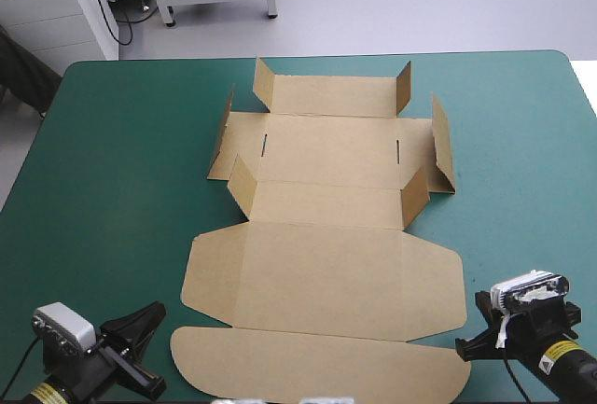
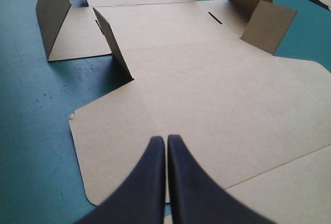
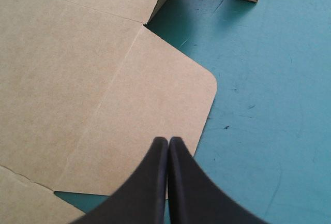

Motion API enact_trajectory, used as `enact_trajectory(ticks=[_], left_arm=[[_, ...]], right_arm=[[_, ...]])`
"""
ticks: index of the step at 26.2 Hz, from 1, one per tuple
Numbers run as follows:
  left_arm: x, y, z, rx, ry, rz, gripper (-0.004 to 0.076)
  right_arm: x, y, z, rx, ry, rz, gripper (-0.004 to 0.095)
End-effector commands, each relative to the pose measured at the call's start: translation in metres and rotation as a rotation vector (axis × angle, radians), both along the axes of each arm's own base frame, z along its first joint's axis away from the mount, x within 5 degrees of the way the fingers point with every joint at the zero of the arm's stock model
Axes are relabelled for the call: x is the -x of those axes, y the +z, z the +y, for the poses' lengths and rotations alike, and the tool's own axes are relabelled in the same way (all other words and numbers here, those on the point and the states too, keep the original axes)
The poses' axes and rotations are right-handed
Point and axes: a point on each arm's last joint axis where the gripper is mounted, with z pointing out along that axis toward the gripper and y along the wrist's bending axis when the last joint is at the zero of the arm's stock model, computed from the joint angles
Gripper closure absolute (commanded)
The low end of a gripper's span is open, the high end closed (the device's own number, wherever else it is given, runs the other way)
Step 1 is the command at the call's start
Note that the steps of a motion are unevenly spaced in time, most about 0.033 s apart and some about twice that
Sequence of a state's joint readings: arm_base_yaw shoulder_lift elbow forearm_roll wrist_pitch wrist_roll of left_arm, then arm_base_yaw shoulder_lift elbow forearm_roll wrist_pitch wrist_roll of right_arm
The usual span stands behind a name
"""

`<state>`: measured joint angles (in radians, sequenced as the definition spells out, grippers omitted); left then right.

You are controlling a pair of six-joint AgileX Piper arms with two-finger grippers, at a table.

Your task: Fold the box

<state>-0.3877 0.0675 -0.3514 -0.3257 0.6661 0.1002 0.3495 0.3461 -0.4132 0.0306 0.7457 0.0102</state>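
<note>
The teal-green cover (image 1: 121, 143) fills most of the high view. The box (image 1: 326, 273) lies on it as a cut brown sheet in the middle of the frame, its long axis running from the bottom edge up toward the table's far edge. The wide main panel (image 1: 326, 278) lies flat. Below it the rounded lid flap (image 1: 317, 367) points toward me at bottom centre. In the upper half, the two side walls' outer flaps and the four small corner flaps (image 1: 243, 186) stand tilted up off the sheet. My arms sit low at the two bottom corners of the frame, both angled inward at the near end of the box. My left gripper (image 1: 154, 313) has its black fingers (image 2: 150, 182) pressed together on nothing, tips to the left of the panel's rounded left wing. My right gripper (image 1: 464, 348) is likewise pressed together and empty, its fingers (image 3: 181, 182) over the edge of the rounded right wing. Neither tip touches the board.
</note>
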Motion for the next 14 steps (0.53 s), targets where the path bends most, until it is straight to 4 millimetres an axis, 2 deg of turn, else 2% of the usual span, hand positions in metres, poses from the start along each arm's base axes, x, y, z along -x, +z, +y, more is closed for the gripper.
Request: enact_trajectory(ticks=[1,7,9,14], left_arm=[[-0.0016,0.0136,-0.0002,0.055,0.009,-0.06,0.0731],[-0.0017,0.0135,0.0,0.055,0.012,-0.059,0.0731],[-0.0017,0.0135,0.0,0.055,0.012,-0.059,0.0731],[-0.0017,0.0135,0.0,0.055,0.012,-0.059,0.0731]], right_arm=[[-0.0034,0.0128,0.0013,-0.02,0.006,-0.078,0.0928],[-0.0034,0.0128,0.0013,-0.02,0.006,-0.078,0.0923],[-0.0033,0.0127,0.0014,-0.021,0.006,-0.075,0.0891],[-0.0018,0.0128,0.0051,-0.023,0.057,-0.077,0.0568]])
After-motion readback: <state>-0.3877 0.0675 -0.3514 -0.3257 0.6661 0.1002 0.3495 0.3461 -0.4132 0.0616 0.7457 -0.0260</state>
